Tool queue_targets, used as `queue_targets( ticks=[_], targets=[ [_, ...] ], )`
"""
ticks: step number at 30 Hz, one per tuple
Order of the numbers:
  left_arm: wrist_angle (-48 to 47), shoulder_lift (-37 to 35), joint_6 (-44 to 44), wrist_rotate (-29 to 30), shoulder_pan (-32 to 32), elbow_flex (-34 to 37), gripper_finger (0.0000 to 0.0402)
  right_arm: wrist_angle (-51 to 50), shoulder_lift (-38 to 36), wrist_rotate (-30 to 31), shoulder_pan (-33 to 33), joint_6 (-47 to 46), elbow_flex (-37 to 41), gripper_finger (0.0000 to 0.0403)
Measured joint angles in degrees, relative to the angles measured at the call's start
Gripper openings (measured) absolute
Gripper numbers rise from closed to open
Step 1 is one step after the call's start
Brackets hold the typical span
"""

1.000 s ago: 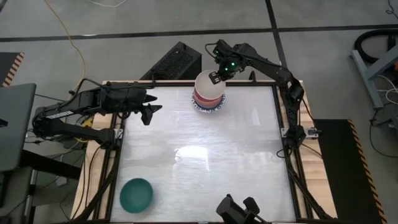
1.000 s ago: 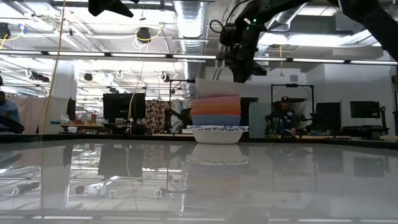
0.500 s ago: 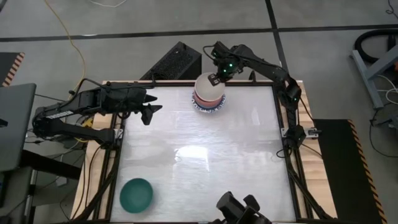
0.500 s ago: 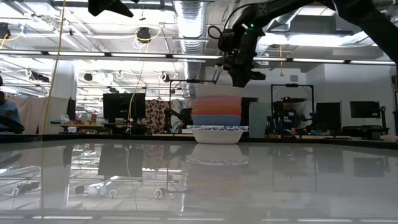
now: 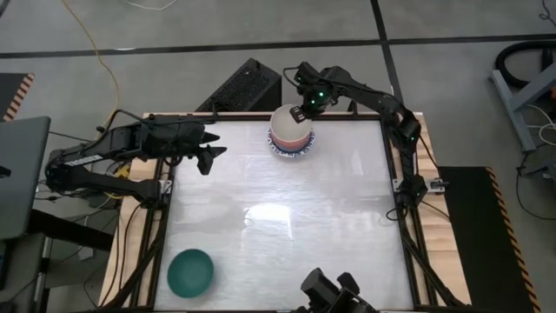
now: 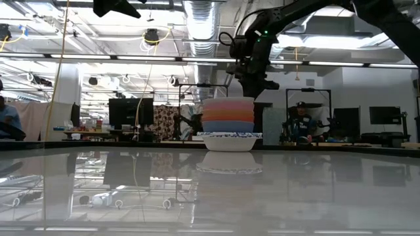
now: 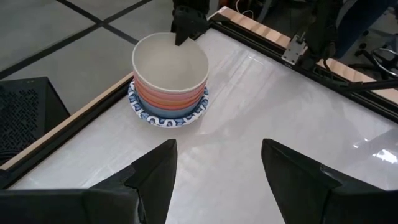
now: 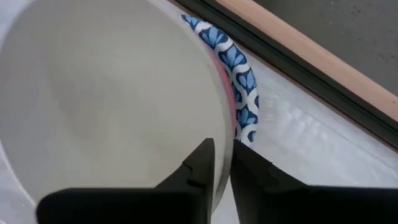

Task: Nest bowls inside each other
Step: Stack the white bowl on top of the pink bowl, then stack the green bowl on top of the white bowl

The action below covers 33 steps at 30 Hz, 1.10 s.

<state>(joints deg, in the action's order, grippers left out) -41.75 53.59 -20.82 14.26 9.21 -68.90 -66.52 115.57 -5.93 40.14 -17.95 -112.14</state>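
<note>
A stack of nested bowls (image 6: 228, 119) stands at the table's far edge. Its lowest bowl is white with a blue patterned rim (image 8: 241, 71), and its base rests on the table. Blue, orange and pink bowls sit above it, and a cream bowl (image 5: 291, 127) is seated on top. My right gripper (image 8: 222, 152) is down over the cream bowl's far rim, one finger on each side. A teal bowl (image 5: 190, 271) sits alone at the near left corner. My left gripper (image 5: 211, 156) hangs open over the table's left side, touching nothing. My right gripper has the cream bowl's rim on its far side (image 8: 225, 134) between its two fingers, one inside the bowl and one outside. The fingers come from above, slanting steeply down. The bowl sits level and nested in the pink bowl (image 6: 228, 105), its weight on the stack.
A black box (image 5: 248, 87) stands just beyond the far edge, left of the stack. The raised wooden frame (image 7: 74, 118) runs close behind the stack. A dark device (image 5: 334, 296) sits at the near edge. The wide middle of the table (image 5: 287, 217) lies bare.
My right gripper has gone down with the cream bowl. The bowl was held higher, with no gap showing between it and the pink one. It now sits sunk into the stack with only its upper band showing.
</note>
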Motion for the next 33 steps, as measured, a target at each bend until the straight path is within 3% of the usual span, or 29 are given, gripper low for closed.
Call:
queue_targets(
  ticks=[7,14,22,27,33],
  targets=[
    [0.0,0.0,0.0,0.0,0.0,0.0,0.0224,0.6,0.0,-0.1,0.0,0.5,0.0,0.0105],
    [0.0,0.0,0.1,-0.1,0.0,0.0,0.0224,0.6,0.0,-0.3,0.0,3.0,-1.3,0.0171],
    [-4.6,0.0,5.6,-7.4,0.0,0.0,0.0224,-0.7,-0.1,-0.3,-0.3,4.4,-6.2,0.0234],
    [-7.4,0.0,7.7,-14.0,-1.1,0.0,0.0224,-2.2,-0.1,-0.3,-0.4,5.2,-8.3,0.0239],
    [-15.1,0.7,6.4,-18.9,-6.7,0.0,0.0224,-3.3,-0.1,-0.3,-0.4,6.2,-10.3,0.0239]
  ],
)
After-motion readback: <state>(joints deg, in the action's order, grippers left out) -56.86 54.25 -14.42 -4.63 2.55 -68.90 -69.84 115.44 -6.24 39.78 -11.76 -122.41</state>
